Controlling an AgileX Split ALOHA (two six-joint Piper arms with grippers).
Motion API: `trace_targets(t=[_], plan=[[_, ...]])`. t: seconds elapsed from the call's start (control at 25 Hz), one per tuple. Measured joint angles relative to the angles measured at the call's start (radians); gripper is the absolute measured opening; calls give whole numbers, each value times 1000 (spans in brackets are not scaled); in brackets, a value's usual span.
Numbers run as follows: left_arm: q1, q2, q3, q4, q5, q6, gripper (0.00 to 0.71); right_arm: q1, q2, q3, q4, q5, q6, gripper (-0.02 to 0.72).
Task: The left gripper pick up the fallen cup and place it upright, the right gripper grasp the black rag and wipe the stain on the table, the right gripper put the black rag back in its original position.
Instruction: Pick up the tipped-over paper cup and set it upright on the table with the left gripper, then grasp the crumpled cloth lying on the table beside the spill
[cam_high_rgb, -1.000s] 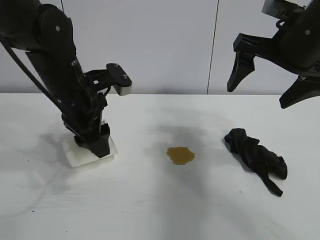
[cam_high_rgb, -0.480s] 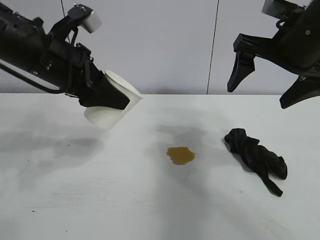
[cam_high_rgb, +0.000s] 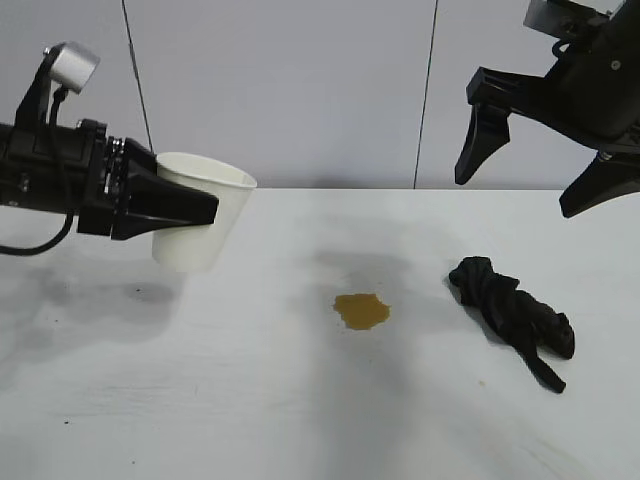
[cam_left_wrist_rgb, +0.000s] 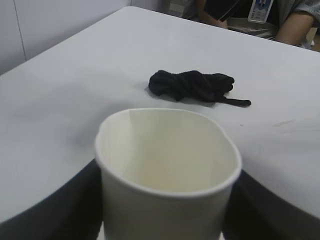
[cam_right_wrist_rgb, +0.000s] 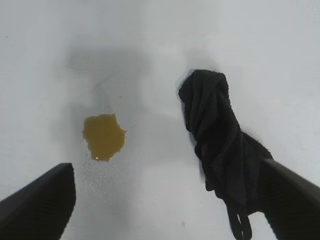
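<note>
My left gripper (cam_high_rgb: 190, 212) is shut on the white paper cup (cam_high_rgb: 200, 222) and holds it mouth up above the table's left side; the cup (cam_left_wrist_rgb: 165, 175) fills the left wrist view between the black fingers (cam_left_wrist_rgb: 50, 210). The yellowish-brown stain (cam_high_rgb: 360, 310) lies at the table's middle and also shows in the right wrist view (cam_right_wrist_rgb: 103, 136). The black rag (cam_high_rgb: 512, 315) lies crumpled to the stain's right; it shows in the right wrist view (cam_right_wrist_rgb: 220, 140) and the left wrist view (cam_left_wrist_rgb: 192, 85). My right gripper (cam_high_rgb: 525, 165) hangs open and empty high above the rag.
The white table (cam_high_rgb: 250, 400) runs back to a grey wall (cam_high_rgb: 330, 90). People sit past the table's far edge in the left wrist view (cam_left_wrist_rgb: 295, 25).
My left gripper lifted the cup from the table, swung left, and turned it from tilted to mouth up. The right arm, rag and stain have not moved.
</note>
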Motion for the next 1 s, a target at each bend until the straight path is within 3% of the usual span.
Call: trace_targets(t=[0.28, 0.48, 0.72, 0.88, 1.0], plan=[[0, 3, 0, -1, 5, 81, 443, 0, 0, 0, 0, 1, 0, 685], [0, 3, 0, -1, 8, 142, 596, 0, 0, 0, 0, 4, 0, 685], [3, 0, 0, -1, 9, 140, 632, 0, 0, 0, 0, 20, 0, 685], [7, -82, 0, 0, -8, -88, 666, 0, 0, 0, 0, 22, 0, 685], [-1, -217, 0, 10, -166, -375, 686, 0, 0, 0, -4, 22, 0, 685]])
